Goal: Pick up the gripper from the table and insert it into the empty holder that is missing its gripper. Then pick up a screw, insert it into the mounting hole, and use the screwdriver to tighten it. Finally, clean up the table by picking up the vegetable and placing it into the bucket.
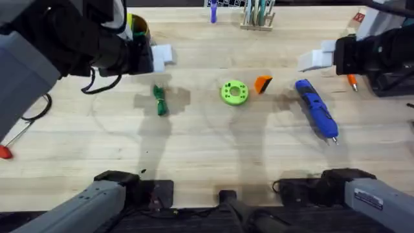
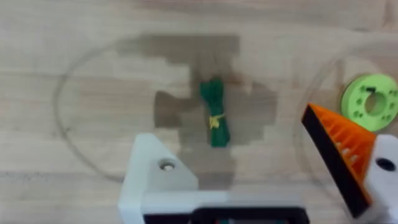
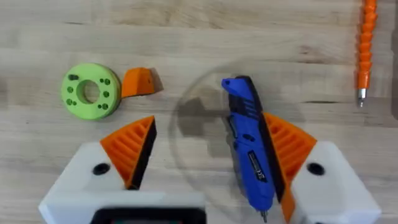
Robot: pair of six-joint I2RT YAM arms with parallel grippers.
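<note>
The wooden counter (image 1: 207, 149) carries everything, and the first step, fetching the loose fingertip, looks not yet begun; the left gripper (image 1: 162, 55) hangs at about 10 o'clock of the layout, its jaws spread wide and holding nothing, and one of them is the holder (image 2: 158, 174), a bare white base with an open mounting hole, while its mate wears an orange ribbed pad (image 2: 339, 155); the right gripper (image 1: 315, 59) hovers at about 2 o'clock, also wide open and empty, both pads in place, above the screwdriver (image 1: 317, 109), which lies flat with its tip toward 5 o'clock; the green disc (image 1: 234, 92) sits mid-counter; the vegetable (image 1: 159, 100) lies well off at the disc's 9 o'clock; the orange gripper (image 1: 262, 83) rests just beside the disc at its 2 o'clock; the next move probably calls for the right gripper to shift toward 9 o'clock, descend and pinch that wedge.
</note>
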